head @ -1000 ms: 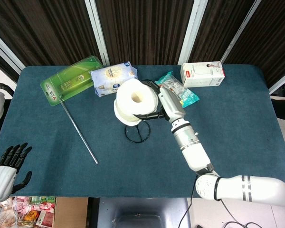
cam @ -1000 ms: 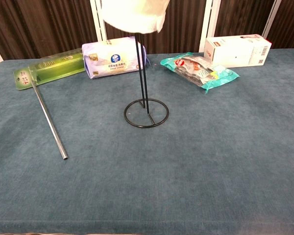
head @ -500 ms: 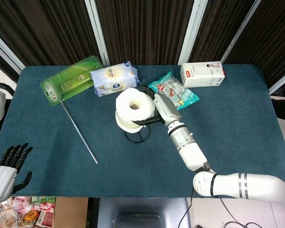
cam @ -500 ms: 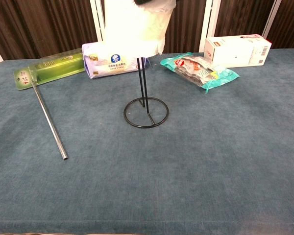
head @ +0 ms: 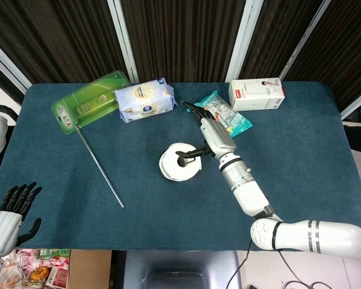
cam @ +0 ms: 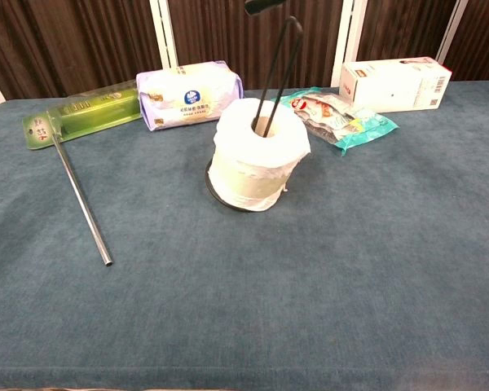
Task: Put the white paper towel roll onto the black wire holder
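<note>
From the head view, the white paper towel roll (head: 180, 162) sits low on the blue desk (head: 301, 150), threaded over the black wire holder (head: 186, 158), whose rod end shows dark above the roll's core. The right hand (head: 209, 129) hovers just beside the roll on its far right side, fingers spread and holding nothing; its thumb reaches toward the top of the rod, though whether it touches is unclear. The left hand (head: 12, 208) rests off the near left corner of the desk, fingers apart and empty. A green package (head: 90, 99) and a metal rod (head: 100, 162) lie to the left, a tissue pack (head: 144, 99) behind the roll, a snack bag (head: 225, 115) and a white box (head: 256, 94) further right.

From the chest view, the roll (cam: 259, 163) leans to the right on the holder's ring base (cam: 214, 194), with the holder's upright wires (cam: 277, 73) rising tilted out of the core. A dark fingertip (cam: 261, 6) shows at the top edge near the rod's tip. The tissue pack (cam: 187, 94), snack bag (cam: 338, 114) and box (cam: 395, 83) lie behind.
</note>
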You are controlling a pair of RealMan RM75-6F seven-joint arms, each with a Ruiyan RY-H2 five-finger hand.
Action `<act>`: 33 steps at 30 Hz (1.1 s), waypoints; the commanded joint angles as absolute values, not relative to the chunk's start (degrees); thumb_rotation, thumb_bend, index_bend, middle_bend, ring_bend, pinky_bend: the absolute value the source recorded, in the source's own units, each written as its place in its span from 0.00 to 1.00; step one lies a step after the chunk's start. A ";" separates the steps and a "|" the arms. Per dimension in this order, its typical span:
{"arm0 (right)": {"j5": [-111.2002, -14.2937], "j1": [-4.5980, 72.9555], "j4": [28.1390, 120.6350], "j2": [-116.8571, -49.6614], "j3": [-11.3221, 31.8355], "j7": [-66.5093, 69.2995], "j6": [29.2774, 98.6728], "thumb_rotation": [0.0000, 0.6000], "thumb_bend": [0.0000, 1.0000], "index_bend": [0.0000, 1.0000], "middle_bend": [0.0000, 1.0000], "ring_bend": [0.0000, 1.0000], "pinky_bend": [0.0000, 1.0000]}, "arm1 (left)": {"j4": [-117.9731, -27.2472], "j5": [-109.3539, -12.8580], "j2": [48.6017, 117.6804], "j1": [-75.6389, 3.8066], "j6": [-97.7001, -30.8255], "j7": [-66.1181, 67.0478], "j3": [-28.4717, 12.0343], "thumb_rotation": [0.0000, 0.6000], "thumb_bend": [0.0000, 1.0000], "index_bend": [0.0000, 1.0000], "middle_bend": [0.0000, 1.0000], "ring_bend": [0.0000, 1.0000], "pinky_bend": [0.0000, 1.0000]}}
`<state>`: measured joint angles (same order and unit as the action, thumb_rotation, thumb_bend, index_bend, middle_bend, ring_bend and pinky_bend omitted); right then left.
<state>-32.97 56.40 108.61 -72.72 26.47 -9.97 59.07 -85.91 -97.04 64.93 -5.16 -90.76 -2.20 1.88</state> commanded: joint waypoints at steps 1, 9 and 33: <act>-35.10 55.15 109.63 -71.63 25.73 -9.63 59.72 1.00 0.25 0.00 0.15 0.07 0.13 | -85.65 -96.79 65.08 -5.27 -90.48 -2.28 1.77 1.00 0.46 0.00 0.04 0.00 0.07; -56.03 44.57 113.81 -67.62 17.10 -6.25 66.25 1.00 0.25 0.00 0.09 0.01 0.10 | -85.58 -97.16 65.14 -5.10 -91.17 -2.35 1.74 1.00 0.46 0.00 0.04 0.00 0.07; -85.09 10.59 97.20 -70.27 -8.17 -13.92 89.97 1.00 0.25 0.00 0.00 0.00 0.00 | -85.32 -98.44 66.12 -4.98 -91.87 -0.23 1.96 1.00 0.46 0.00 0.03 0.00 0.07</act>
<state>-84.13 11.53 97.84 -69.95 -8.43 -14.66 90.02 -85.27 -98.33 66.13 -5.05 -91.76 -0.33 1.87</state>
